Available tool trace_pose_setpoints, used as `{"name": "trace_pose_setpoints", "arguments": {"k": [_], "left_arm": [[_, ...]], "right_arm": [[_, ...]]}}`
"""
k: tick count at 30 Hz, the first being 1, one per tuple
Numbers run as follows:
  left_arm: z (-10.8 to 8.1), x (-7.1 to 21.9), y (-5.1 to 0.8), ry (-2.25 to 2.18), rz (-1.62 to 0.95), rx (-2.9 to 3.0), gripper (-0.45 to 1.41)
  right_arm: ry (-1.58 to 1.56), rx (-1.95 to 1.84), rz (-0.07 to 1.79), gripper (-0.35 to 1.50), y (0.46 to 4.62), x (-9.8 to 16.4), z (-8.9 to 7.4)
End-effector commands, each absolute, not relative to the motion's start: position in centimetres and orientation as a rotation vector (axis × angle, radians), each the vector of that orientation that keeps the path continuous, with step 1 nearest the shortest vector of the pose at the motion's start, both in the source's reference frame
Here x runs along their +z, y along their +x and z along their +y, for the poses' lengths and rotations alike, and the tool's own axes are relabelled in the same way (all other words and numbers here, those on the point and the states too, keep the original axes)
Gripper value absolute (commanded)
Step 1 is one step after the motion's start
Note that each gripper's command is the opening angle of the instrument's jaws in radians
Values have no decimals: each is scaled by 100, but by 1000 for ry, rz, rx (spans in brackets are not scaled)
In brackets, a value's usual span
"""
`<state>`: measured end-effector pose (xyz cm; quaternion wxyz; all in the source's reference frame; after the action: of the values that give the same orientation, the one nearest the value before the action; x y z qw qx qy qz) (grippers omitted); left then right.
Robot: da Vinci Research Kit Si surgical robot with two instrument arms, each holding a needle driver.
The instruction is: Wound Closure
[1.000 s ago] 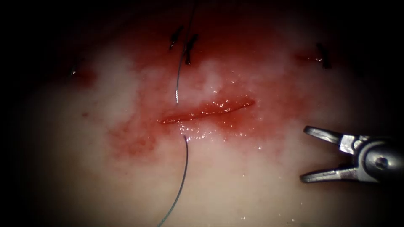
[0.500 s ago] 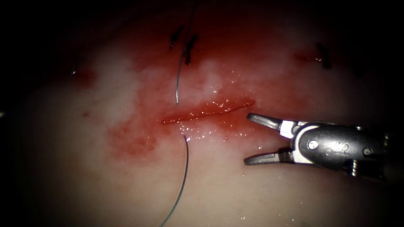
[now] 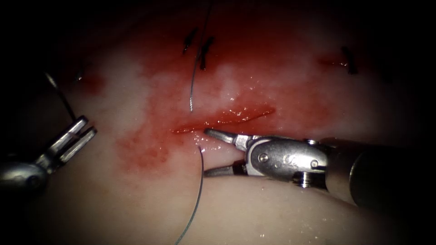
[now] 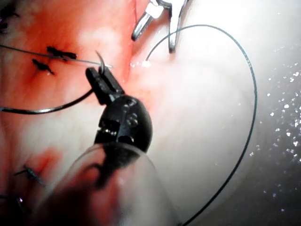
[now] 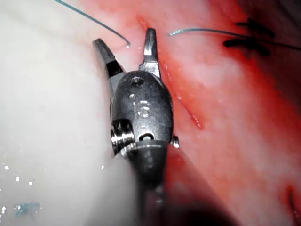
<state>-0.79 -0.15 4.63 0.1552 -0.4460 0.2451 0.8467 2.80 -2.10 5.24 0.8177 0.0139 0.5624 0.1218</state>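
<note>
My left tool [image 3: 88, 126] is at the far left of the tissue [image 3: 136, 199], well left of the cut [image 3: 222, 119]. Its jaws are shut on the curved needle [image 3: 61, 95], which rises free of the tissue; the left wrist view has the needle [image 4: 99, 60] hooking out of that tool [image 4: 101, 74]. My right tool [image 3: 206, 152] lies along the cut's near edge, at its left end, jaws open and holding nothing. They straddle the spot where the thread [image 3: 200, 181] leaves the tissue. In the right wrist view the thread [image 5: 89, 18] ends between the open jaws of the right tool [image 5: 124, 41].
A second run of thread [image 3: 193, 81] enters the tissue just beyond the cut's left end. Dark older stitches [image 3: 202, 50] sit at the back, with another stitch [image 3: 349, 61] far right. Red fluid [image 3: 245, 90] stains the tissue around the cut.
The right tool slid left along the cut's near edge, jaws still open, to the thread's exit point. The left tool came into view from the left, holding the needle.
</note>
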Motion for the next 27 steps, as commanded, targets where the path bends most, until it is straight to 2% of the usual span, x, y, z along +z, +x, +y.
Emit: {"name": "trace_pose_setpoints", "arguments": {"k": [1, 5, 7, 13, 14, 27], "left_arm": [[-13, 474, -82, -1285, 701, 2421, -45], [-12, 481, -76, -1294, 688, 2412, -45], [-11, 483, -73, -1297, 688, 2413, -45], [-11, 483, -75, -1294, 689, 2413, -45], [-12, 483, -76, -1292, 690, 2413, -45], [-14, 479, -78, -1295, 688, 2412, -45]], "right_arm": [[35, 255, 1203, 140, 289, 531, -213], [47, 246, 1188, 120, 287, 532, -212], [49, 243, 1186, 91, 286, 534, -211], [43, 247, 1183, 59, 292, 536, -211], [42, 246, 1183, -33, 292, 537, -211], [-9, 256, 1099, -35, 287, 546, -213]]}}
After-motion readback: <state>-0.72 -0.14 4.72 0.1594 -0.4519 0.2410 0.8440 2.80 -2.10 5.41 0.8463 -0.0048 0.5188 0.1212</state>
